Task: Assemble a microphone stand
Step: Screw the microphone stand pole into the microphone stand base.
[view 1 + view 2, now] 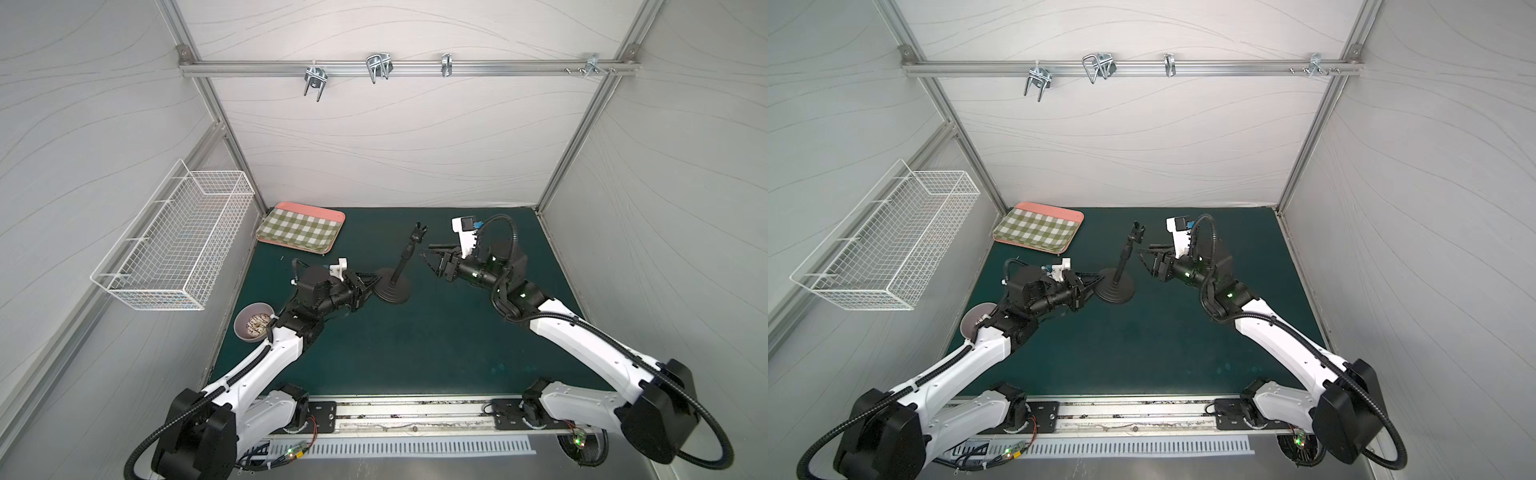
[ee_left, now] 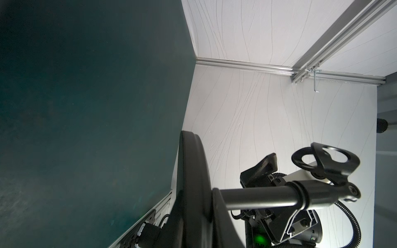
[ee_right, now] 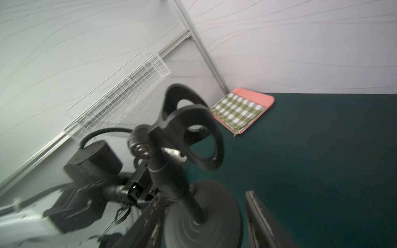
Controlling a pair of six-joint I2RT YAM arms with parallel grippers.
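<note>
1. The microphone stand (image 1: 400,274) is seen held above the green mat (image 1: 415,345) by the left gripper. Its rod (image 1: 406,257) is seated in the centre of the disc base (image 1: 395,294), and the U-shaped clip (image 1: 419,232) is carried at the rod's upper end.
2. The left gripper (image 1: 370,286) is pressed together on the rim of the disc base, as far as both top views show. The base lies straight ahead of its fingertips and is touched by them.
3. The right gripper (image 1: 428,255) is held with its jaws spread and nothing between them. The rod lies just ahead of its fingertips but apart from them.
4. The rod's long axis is set upright, square to the base, as is confirmed in the left wrist view. The right gripper's fingers are pointed sideways at it, so the axis is crossed rather than followed.
5. The rod is nearer the right gripper and the base nearer the left.
6. It is judged that the parts are joined. A short straight advance would put the rod between the spread jaws for tightening. A straight retreat would clear it.
7. A sideways brush against the rod could tip the stand in the left gripper's hold.
</note>
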